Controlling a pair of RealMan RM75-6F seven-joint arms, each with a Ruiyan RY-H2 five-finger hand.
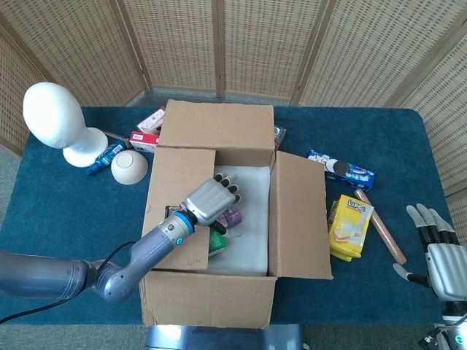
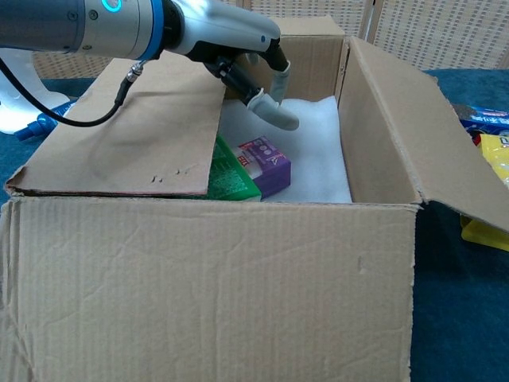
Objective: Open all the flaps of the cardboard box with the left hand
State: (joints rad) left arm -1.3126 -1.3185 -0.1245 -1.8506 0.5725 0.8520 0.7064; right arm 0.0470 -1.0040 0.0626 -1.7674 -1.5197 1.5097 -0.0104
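The cardboard box [image 1: 208,295] stands mid-table. Its back flap [image 1: 217,124] and right flap [image 1: 299,215] are folded outward. The left flap [image 1: 174,208] still lies flat over the left part of the opening. My left hand [image 1: 211,200] sits at that flap's inner edge, holding nothing, its fingers [image 2: 270,111] bent down past the edge into the box. In the chest view the left hand [image 2: 227,40] hangs just past the left flap's inner edge. Inside lie a purple box [image 2: 266,163] and a green packet [image 2: 231,175] on white foam [image 2: 306,151]. My right hand [image 1: 441,255] rests open at the lower right.
Left of the box stand a white mannequin head [image 1: 58,117], a bowl [image 1: 129,166], a blue bottle [image 1: 106,157] and a red carton [image 1: 144,139]. To the right lie a cookie pack [image 1: 341,168], a yellow bag [image 1: 350,226] and a wooden stick [image 1: 383,230].
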